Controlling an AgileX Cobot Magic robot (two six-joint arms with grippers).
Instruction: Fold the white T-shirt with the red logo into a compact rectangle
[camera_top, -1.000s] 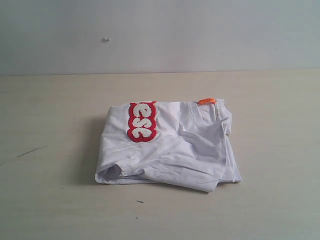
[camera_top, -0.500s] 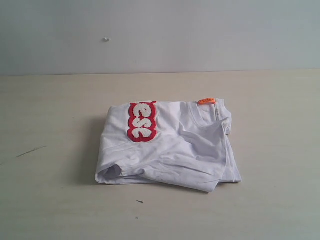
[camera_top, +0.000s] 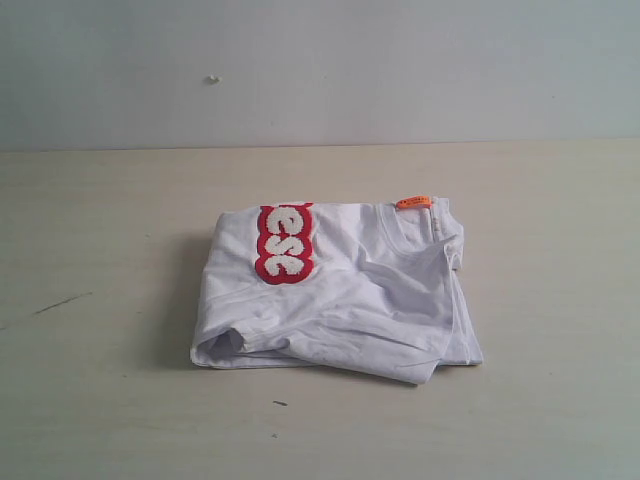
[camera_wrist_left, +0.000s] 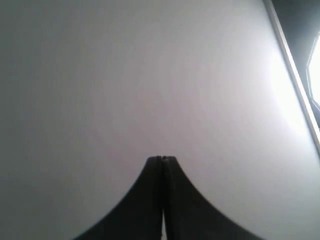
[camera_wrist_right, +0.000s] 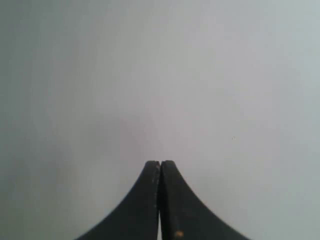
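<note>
The white T-shirt lies folded into a rough rectangle in the middle of the tan table. Part of the red logo with white letters shows on its top layer near the far left corner. The orange neck tag and ribbed collar sit at the far right corner. Neither arm appears in the exterior view. My left gripper is shut with nothing between its tips, facing a plain pale wall. My right gripper is likewise shut and empty, facing a blank grey-white surface.
A pale wall rises behind the table, with a small mark on it. A dark scratch marks the tabletop at the left. A dark edge and bright light run along one side of the left wrist view.
</note>
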